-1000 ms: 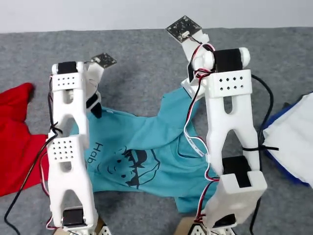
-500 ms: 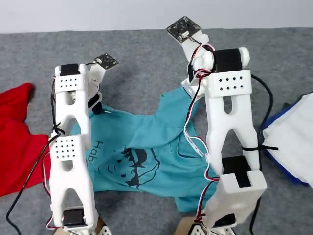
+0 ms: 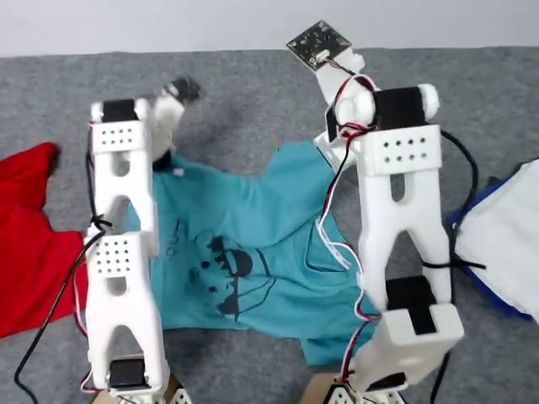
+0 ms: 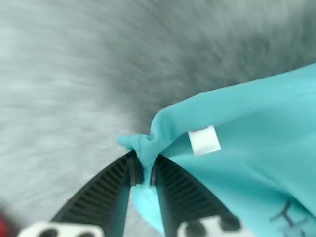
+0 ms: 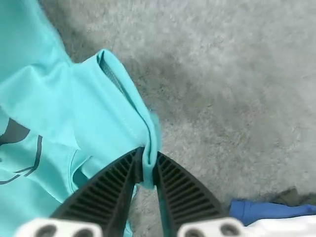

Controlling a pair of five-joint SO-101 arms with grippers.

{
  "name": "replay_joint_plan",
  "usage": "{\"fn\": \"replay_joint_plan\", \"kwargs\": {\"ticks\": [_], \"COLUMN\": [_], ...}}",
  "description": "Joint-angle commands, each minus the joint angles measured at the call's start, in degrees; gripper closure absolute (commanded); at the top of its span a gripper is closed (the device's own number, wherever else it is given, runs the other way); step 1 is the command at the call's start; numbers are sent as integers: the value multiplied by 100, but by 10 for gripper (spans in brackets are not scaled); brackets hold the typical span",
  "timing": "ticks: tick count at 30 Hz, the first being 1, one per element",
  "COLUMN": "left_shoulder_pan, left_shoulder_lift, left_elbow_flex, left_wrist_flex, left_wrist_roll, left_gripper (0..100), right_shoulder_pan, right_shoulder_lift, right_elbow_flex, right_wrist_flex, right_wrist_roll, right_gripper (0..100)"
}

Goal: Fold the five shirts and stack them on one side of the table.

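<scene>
A teal shirt [image 3: 244,252] with a dark cartoon print lies crumpled on the grey table between the two white arms. My left gripper [image 4: 143,173] is shut on a far corner of the teal shirt [image 4: 237,143], near a small white label. My right gripper [image 5: 146,170] is shut on the hemmed edge of the teal shirt [image 5: 64,118], at its other far corner. In the high view the left arm [image 3: 122,244] covers the shirt's left side and the right arm [image 3: 400,219] its right side.
A red shirt [image 3: 29,231] lies at the table's left edge. White cloth over blue cloth [image 3: 501,231] sits at the right edge, and its blue corner [image 5: 266,210] appears beside my right gripper. Bare grey table [image 3: 236,101] stretches beyond the shirt.
The left arm has pulled the teal shirt's far edge away from the arm bases, stretching the cloth and shifting the print. The left wrist has swung most.
</scene>
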Motion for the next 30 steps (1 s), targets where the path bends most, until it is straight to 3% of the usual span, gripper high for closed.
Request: {"fn": "replay_joint_plan", "kwargs": {"ticks": [1, 9, 23, 30], "left_shoulder_pan": [18, 0, -9, -9], "left_shoulder_lift": [-1398, -3297, -5582, -6400], "left_elbow_flex": [-391, -365, -356, -347], "left_wrist_flex": [158, 158, 167, 167], "left_wrist_roll": [413, 1169, 1468, 1442], "left_gripper": [998, 998, 998, 998], "right_shoulder_pan": [22, 664, 2536, 3046], "right_shoulder_lift": [-760, -2088, -4549, -5218], "right_elbow_flex": [-53, -70, -79, -79], "right_wrist_flex": [207, 163, -884, -1877], "right_wrist_roll": [0, 44, 1837, 2453], "right_gripper": [987, 987, 987, 987]}}
